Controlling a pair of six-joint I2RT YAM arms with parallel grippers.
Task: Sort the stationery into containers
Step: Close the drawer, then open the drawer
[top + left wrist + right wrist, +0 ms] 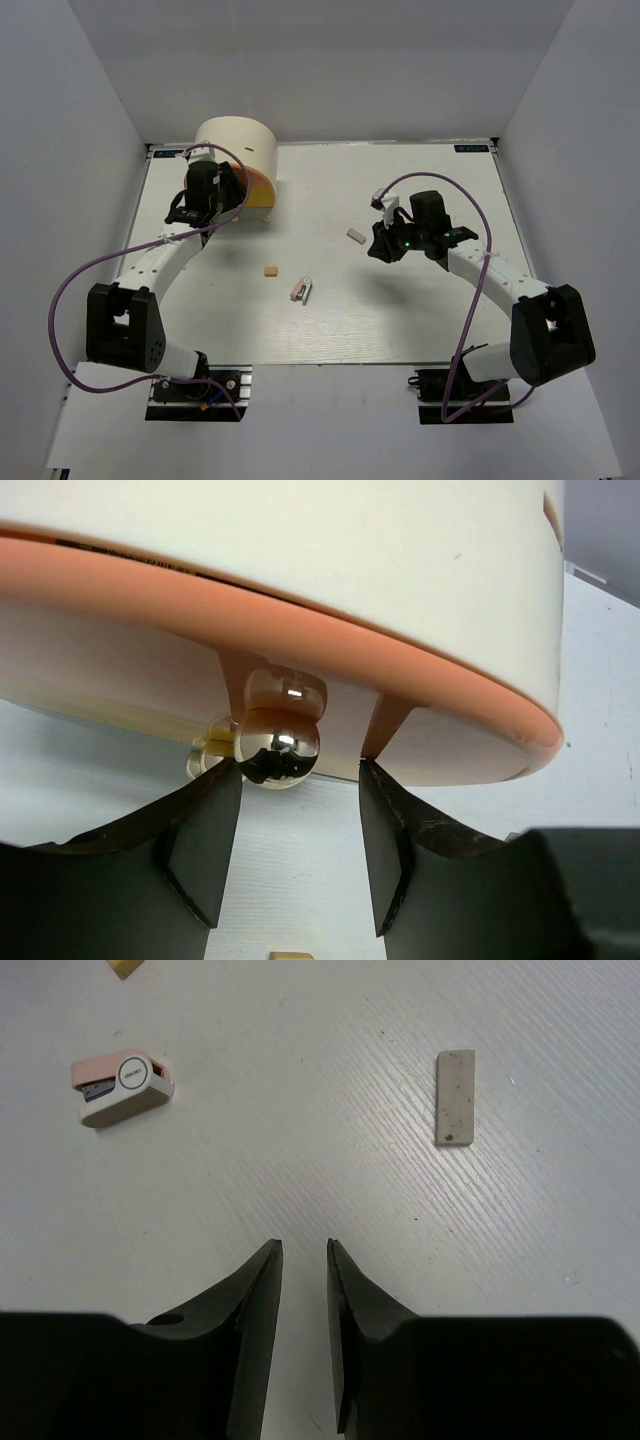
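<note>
The cream cylindrical box (pixel 234 141) stands at the back left, its orange drawer tier (pixel 262 186) facing the table. My left gripper (pixel 214 198) is right at it and open. In the left wrist view the shiny knob (pixel 278 745) sits just past the fingertips, close to the left finger (pixel 205 825), below the orange drawer rim (pixel 440 685). The grey eraser (pixel 355 236), tan eraser (pixel 270 270) and pinkish-white stapler (pixel 300 290) lie mid-table. My right gripper (pixel 385 246) hovers near the grey eraser (pixel 455 1097), empty, with a narrow gap between its jaws. No markers show.
The right wrist view has the stapler (pixel 122 1085) at upper left and a corner of the tan eraser (pixel 125 965) at the top edge. The tan eraser (pixel 290 954) also peeks in below the left jaws. White walls close in the table on three sides.
</note>
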